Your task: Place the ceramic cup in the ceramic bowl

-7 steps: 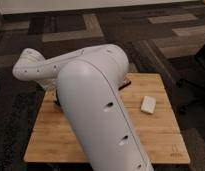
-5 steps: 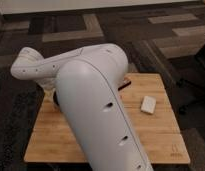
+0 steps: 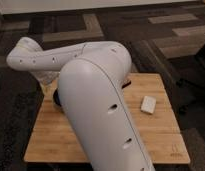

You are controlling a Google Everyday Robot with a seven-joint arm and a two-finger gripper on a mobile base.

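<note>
My white arm [image 3: 96, 110] fills the middle of the camera view and covers most of the wooden table [image 3: 161, 135]. The gripper partly shows below the forearm, at the table's back left corner. The ceramic cup is hidden. A dark shape [image 3: 58, 98] shows at the arm's left edge above the table, and I cannot tell what it is, or where the ceramic bowl is. A small dark reddish bit [image 3: 127, 84] sticks out at the arm's right edge.
A small white rectangular object [image 3: 148, 104] lies on the right part of the table. Dark patterned carpet [image 3: 146, 30] surrounds the table. A dark object [image 3: 203, 65] stands at the right edge of the view.
The arm's elbow at the upper left has shifted slightly up and to the left. The table and the white object have not moved.
</note>
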